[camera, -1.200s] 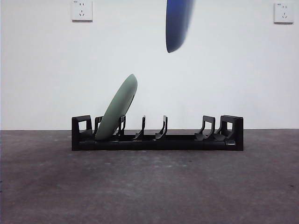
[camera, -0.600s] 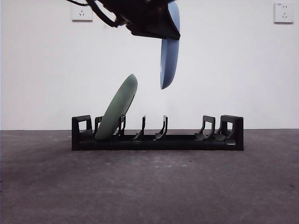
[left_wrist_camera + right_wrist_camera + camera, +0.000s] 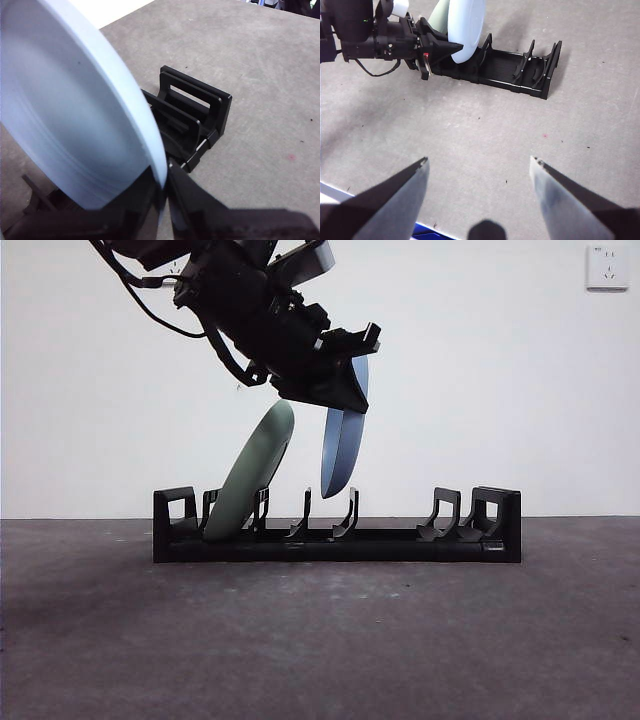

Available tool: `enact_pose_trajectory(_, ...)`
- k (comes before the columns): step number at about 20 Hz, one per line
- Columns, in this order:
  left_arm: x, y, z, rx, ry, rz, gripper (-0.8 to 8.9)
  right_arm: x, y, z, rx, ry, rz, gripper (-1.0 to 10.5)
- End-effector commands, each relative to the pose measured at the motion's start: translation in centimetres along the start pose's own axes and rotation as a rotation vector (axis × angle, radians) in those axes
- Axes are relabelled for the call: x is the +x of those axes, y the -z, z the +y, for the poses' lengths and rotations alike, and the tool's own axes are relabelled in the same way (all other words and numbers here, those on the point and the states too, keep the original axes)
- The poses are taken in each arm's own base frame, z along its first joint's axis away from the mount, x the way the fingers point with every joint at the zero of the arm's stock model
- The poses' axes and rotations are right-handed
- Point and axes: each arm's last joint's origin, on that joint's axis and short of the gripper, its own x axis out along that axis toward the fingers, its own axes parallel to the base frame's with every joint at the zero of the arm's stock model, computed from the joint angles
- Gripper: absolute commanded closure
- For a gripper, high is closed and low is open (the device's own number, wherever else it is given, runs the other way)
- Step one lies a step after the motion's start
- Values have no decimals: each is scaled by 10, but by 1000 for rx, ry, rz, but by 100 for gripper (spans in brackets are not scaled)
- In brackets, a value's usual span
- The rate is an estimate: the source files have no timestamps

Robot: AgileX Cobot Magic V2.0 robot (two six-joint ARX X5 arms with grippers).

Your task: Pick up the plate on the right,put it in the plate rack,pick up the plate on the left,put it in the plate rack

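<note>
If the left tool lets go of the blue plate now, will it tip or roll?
Probably it would drop and may tip: the blue plate hangs on edge just above the rack, its rim not seated between prongs. Its round edge could roll along the rack. It looks stiff and smooth, so the left tool, pinching only the rim, may slip. The green plate already leans.

Green plate (image 3: 252,472) blocks plate rack (image 3: 400,540) left end; right slots seemingly open.
</note>
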Motion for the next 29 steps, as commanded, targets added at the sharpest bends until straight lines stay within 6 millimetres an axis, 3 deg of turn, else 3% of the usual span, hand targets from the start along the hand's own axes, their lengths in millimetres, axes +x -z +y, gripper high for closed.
enact_pose_trajectory(1,8,9,4,-9,0,21,822,1,0,0,-13,-2,-1,601)
enact_pose_trajectory(8,26,33,3,-18,12,117,822,1,0,0,-12,-2,1,601)
enact_pose_trajectory(16,27,40,4,-18,-37,176,813,1,1,0,-13,-1,6,601)
enact_pose_trajectory(17,27,41,3,-21,-24,182,802,1,1,0,-14,-1,6,601)
enact_pose_trajectory(20,27,40,0,-22,15,178,580,1,1,0,-21,-1,6,601)
enact_pose_trajectory(25,27,39,-3,-27,39,180,562,1,2,0,-24,1,20,601)
enact_pose_trajectory(29,16,30,-4,-29,42,185,562,1,3,0,-29,2,24,601)
